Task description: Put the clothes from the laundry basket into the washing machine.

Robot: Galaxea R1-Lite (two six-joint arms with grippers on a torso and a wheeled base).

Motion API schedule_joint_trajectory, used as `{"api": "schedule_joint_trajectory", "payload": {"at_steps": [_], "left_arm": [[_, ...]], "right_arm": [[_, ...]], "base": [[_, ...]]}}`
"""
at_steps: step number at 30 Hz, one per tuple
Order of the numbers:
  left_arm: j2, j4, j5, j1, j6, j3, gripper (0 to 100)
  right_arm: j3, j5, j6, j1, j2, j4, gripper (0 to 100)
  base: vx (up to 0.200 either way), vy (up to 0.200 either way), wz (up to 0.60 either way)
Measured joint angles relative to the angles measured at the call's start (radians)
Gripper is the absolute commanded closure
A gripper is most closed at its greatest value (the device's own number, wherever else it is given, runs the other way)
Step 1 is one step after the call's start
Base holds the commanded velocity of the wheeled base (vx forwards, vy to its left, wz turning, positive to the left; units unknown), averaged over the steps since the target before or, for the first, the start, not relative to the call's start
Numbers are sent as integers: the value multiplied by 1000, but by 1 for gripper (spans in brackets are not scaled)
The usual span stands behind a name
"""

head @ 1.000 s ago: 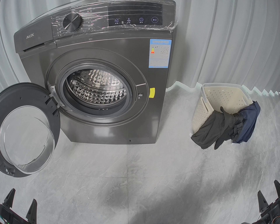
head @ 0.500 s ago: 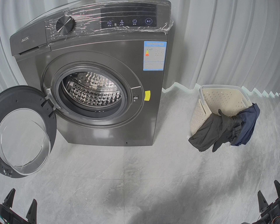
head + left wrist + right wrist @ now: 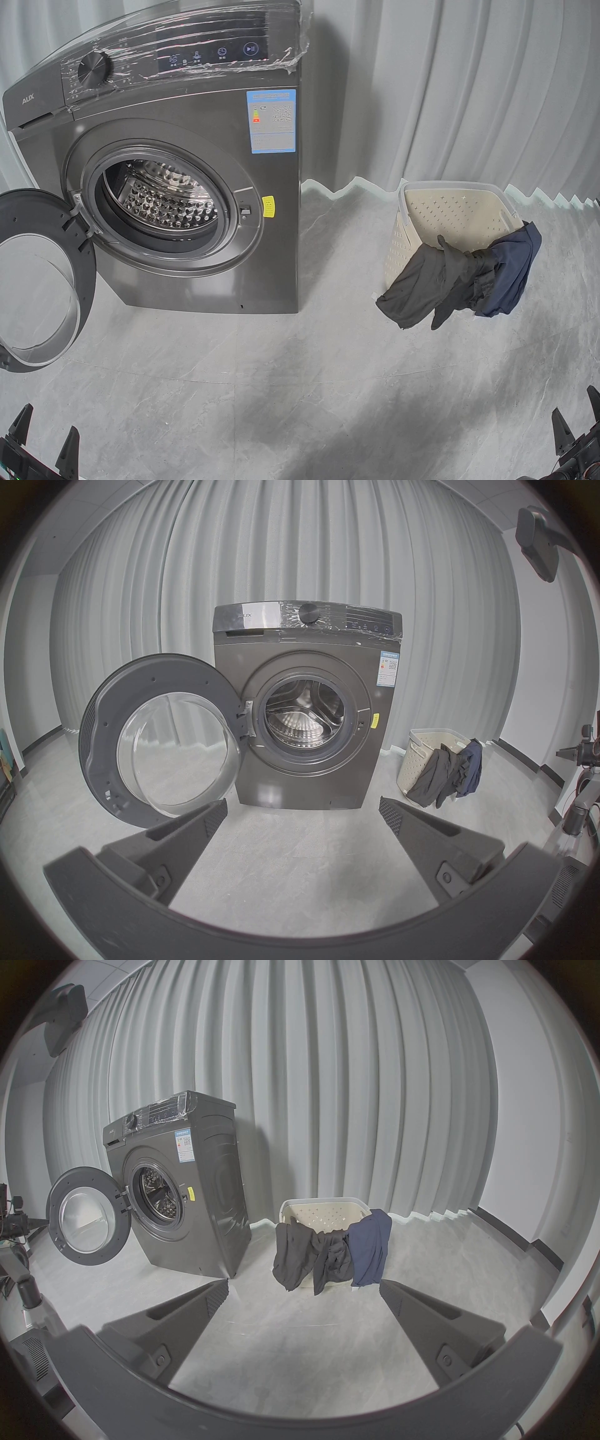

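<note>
Head view puts the basket well ahead of my right tool, which is spread wide and empty. My left tool is farther from the basket and released too. The clothes hang over the basket's near rim: a grey garment with a navy one touching it on the side away from the washer. They look twisted together where they meet.

That tangle is my main worry. If I pinch only the grey one, the navy may drag along and drop to the floor between basket and washer. The basket looks light, so a pull toward me could tip it or slide it. A shallow pinch on loose cloth could slip out mid-carry.

The door stands open on the washer's side far from the basket. A trailing sleeve could catch on its latch, or hang out of the drum.
</note>
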Motion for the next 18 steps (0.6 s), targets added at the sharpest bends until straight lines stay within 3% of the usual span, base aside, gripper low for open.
{"api": "schedule_joint_trajectory", "payload": {"at_steps": [6,15,18], "left_arm": [[0,0,0,0,0,0,0],[0,0,0,0,-1,0,0],[0,0,0,0,-3,0,0]], "right_arm": [[0,0,0,0,0,0,0],[0,1,0,0,1,0,0],[0,1,0,0,1,0,0]], "base": [[0,-200,0],[0,0,0],[200,0,0]]}}
